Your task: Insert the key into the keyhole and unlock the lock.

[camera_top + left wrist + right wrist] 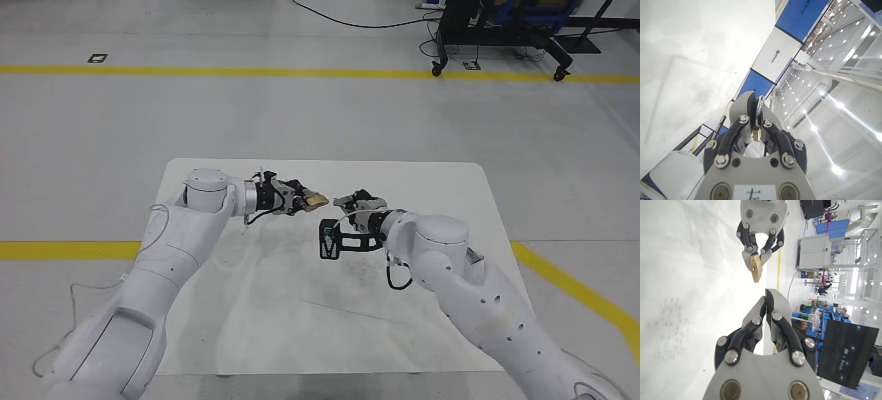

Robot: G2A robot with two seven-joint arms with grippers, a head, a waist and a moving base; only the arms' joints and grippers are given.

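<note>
**Print in view — little of it legible**

A white label (754,192) on the base plate of the left gripper (755,117) carries one black character, cut off at the edge. A white wall panel (775,56) and a blue panel (804,9) each bear a logo with a short word. A dark screen (845,353) shows marks too small to read.

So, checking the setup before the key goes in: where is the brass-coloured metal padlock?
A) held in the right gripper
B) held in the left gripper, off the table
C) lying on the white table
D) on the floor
B: the brass-coloured metal padlock is clamped in the left gripper, clear of the white table, with its keyhole facing the right gripper.
</note>
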